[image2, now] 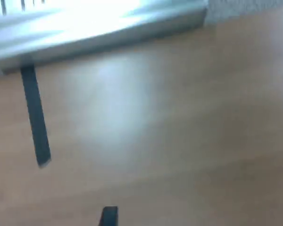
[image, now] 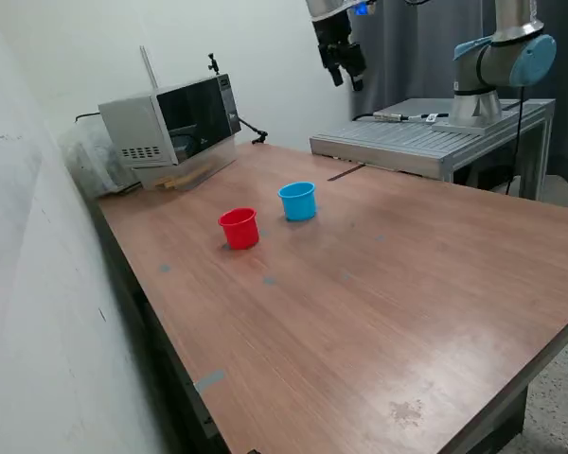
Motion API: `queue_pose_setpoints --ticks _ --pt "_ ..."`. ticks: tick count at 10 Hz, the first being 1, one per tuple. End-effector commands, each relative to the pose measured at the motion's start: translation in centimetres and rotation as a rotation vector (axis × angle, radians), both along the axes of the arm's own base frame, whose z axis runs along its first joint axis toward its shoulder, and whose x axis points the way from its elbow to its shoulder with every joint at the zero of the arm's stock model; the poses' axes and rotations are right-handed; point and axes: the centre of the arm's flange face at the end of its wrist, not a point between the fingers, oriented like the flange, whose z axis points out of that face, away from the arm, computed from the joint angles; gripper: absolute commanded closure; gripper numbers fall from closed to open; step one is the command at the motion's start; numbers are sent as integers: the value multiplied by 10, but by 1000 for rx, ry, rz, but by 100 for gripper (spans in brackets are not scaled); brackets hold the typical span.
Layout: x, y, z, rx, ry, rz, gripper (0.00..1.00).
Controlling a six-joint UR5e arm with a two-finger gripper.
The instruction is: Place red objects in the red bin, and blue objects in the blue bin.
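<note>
The red bin [image: 239, 228] and the blue bin [image: 298, 201] stand upright side by side on the wooden table [image: 379, 312], the blue one toward the exterior view's right. Neither the red objects nor the blue objects show in either view, and the insides of the bins cannot be seen. My gripper [image: 346, 72] hangs high above the table's far edge, well beyond the blue bin. It is open with nothing between its fingers. In the wrist view only the dark fingertips [image2: 108, 216] show, wide apart over bare wood.
A grey microwave-like box [image: 170, 128] sits at the table's far corner on the exterior view's left. A metal platform [image: 426, 142] carrying the arm's base borders the far edge. A dark tape strip [image2: 35, 117] lies on the wood near that platform.
</note>
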Motion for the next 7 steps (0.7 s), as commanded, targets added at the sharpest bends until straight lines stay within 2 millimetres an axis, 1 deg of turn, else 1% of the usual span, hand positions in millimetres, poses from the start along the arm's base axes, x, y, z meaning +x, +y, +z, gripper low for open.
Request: queue_pose_setpoints --ticks 1,2,3,4,5,7 --pt "70 -15 -7 -8 -39 -4 0" --pt "92 -20 -7 -9 -38 1 0" --pt "115 -25 -11 -19 -72 8 0" --pt "134 -29 -18 -37 -160 7 0" --pt "147 -30 -24 -57 -252 2 0" --pt "150 -29 -25 -64 -279 -4 0"
